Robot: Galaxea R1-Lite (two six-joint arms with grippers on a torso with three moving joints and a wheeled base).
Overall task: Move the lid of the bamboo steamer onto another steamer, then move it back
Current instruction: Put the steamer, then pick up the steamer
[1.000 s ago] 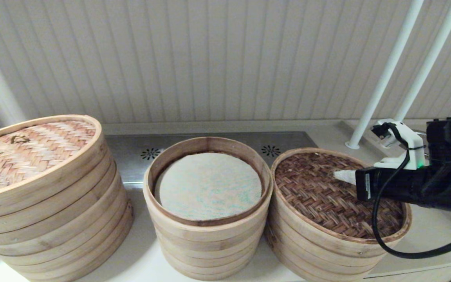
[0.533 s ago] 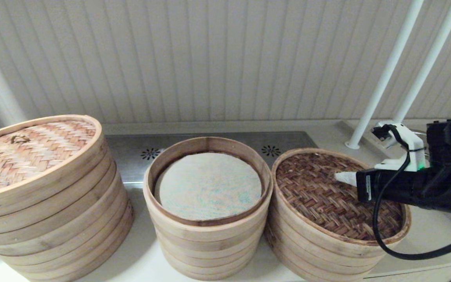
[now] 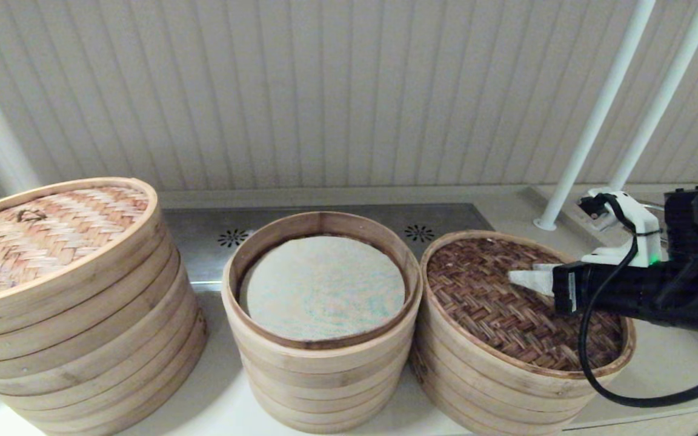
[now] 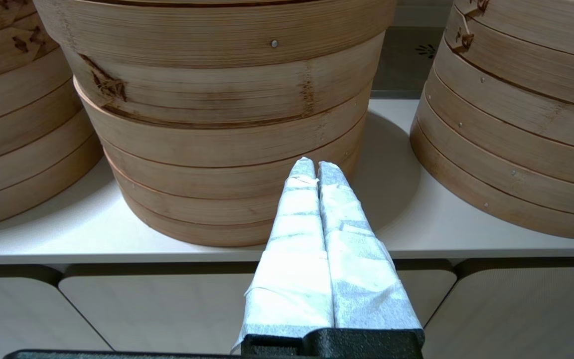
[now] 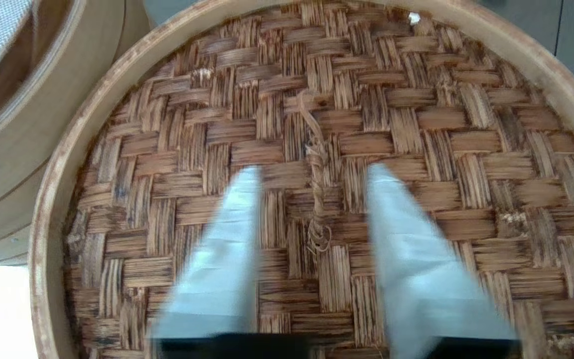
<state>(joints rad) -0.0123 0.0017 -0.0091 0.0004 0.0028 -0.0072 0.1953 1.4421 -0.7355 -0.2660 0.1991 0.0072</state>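
Woven lid (image 3: pixel 506 309), lower right: right gripper (image 5: pixel 312 174) jaws spread astride its loop (image 5: pixel 317 199); closing off-centre could miss it.

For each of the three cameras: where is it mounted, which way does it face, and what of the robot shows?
Head: high, looking forward and down at three steamer stacks; right gripper over the bamboo steamer lid.
Left wrist: low before the counter, facing a steamer stack's side; left gripper fingers together.
Right wrist: directly above the lid, fingers spread.
Shared: head and right wrist both show the lid.
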